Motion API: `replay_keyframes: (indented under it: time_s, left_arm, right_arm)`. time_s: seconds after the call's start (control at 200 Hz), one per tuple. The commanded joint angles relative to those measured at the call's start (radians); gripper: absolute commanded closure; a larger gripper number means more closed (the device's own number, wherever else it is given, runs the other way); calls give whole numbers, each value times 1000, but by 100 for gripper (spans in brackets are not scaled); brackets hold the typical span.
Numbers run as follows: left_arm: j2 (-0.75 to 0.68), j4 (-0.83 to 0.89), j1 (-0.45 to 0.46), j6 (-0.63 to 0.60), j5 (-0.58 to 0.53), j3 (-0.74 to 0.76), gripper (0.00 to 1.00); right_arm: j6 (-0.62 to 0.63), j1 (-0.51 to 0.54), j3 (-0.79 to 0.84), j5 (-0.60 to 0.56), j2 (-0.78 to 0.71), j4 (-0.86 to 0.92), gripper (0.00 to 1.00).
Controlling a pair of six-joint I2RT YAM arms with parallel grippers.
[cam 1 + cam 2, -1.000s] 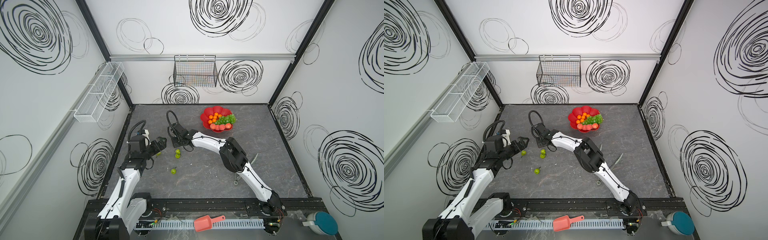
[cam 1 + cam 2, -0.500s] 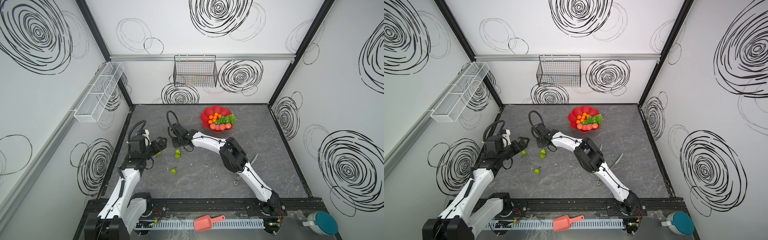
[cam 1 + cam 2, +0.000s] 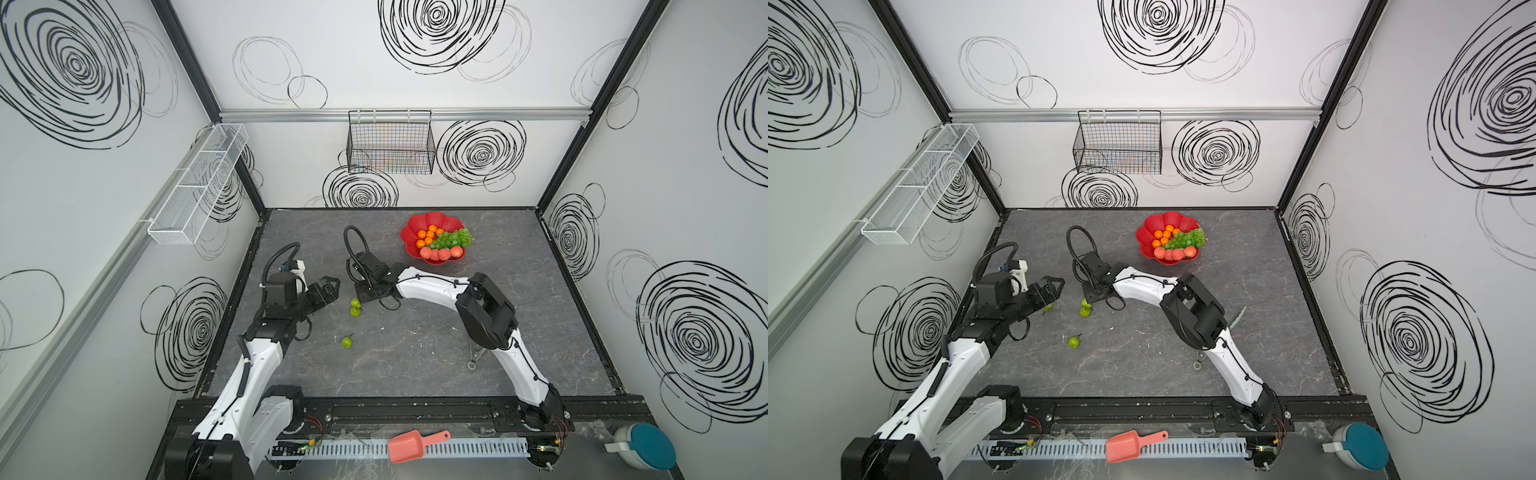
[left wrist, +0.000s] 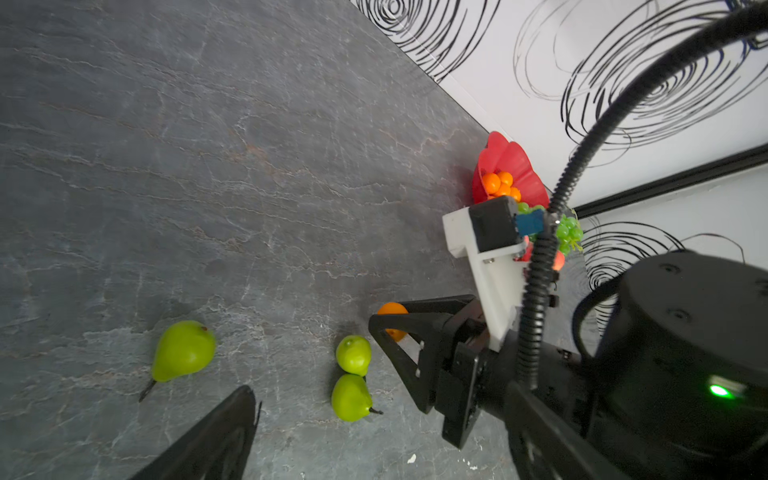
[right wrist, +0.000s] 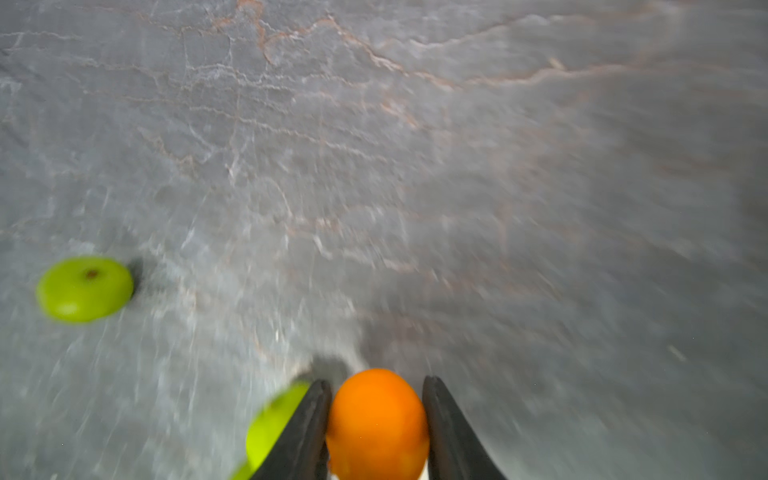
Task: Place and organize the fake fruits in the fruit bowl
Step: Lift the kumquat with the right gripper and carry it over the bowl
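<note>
The red fruit bowl (image 3: 415, 226) (image 3: 1148, 232) (image 4: 498, 153) stands at the back of the table. It holds oranges (image 3: 430, 235), green grapes (image 3: 453, 237) and peaches (image 3: 440, 252). My right gripper (image 3: 365, 293) (image 5: 376, 384) is low at the table's middle-left, shut on an orange (image 5: 376, 424) (image 4: 392, 309). Just beside its fingers lie two touching green pears (image 3: 355, 307) (image 4: 352, 376). Another pear (image 3: 347, 342) (image 4: 183, 351) lies alone nearer the front. My left gripper (image 3: 330, 286) (image 4: 374, 457) hovers open to the left of the pears, with a further pear (image 3: 1048, 307) under it.
A black wire basket (image 3: 390, 145) hangs on the back wall and a white mesh rack (image 3: 195, 187) on the left wall. A small metal piece (image 3: 476, 357) lies beside the right arm. A salmon scoop (image 3: 415, 444) and a teal-lidded tub (image 3: 644, 446) sit off the front edge.
Both arms stand almost where they were. The right gripper's jaws have drawn in onto the orange. The pears have not moved.
</note>
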State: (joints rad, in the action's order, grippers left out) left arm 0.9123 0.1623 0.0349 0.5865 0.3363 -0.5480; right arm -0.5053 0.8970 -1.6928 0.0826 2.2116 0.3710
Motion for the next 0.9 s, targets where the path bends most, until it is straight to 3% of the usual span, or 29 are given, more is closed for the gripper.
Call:
replay_keyframes:
  time_s: [0.0, 0.185, 0.36, 0.575, 0.896]
  left_arm:
    - [-7, -37, 69, -12, -30, -26, 4]
    - [33, -69, 230, -7, -94, -54, 4]
    - [106, -111, 365, 9, -148, -91, 4]
    - [212, -158, 483, 25, -178, -157, 4]
    - [384, -197, 511, 9, -152, -299, 4]
  right_arm:
    - [-32, -19, 144, -19, -174, -76, 63]
    - [-69, -72, 466, 13, -427, -196, 63]
    - [-86, -165, 640, 56, -606, -201, 63]
    - [-58, -289, 705, 118, -735, -160, 64]
    - [31, -504, 663, 240, -744, -128, 65]
